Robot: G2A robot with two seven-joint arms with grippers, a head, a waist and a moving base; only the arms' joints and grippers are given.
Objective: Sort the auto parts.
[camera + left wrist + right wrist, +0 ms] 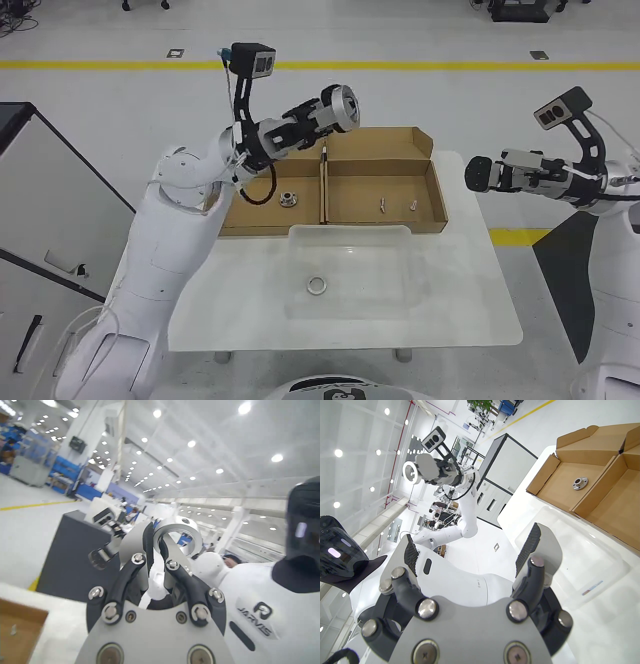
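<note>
Clamping shiny silver ring (193, 541) w/ side hole, L tool (155, 540) aloft; R tool (472, 531) apart.

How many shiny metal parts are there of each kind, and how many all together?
Rings: 2, one in the left gripper, one in the clear tray
Flanged hub: 1, in the cardboard box
Small pins: 2, in the box's other compartment
Total: 5

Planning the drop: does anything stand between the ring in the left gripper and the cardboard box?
Nothing visible. The left gripper holds the ring in open air; the cardboard box is open-topped.
</note>
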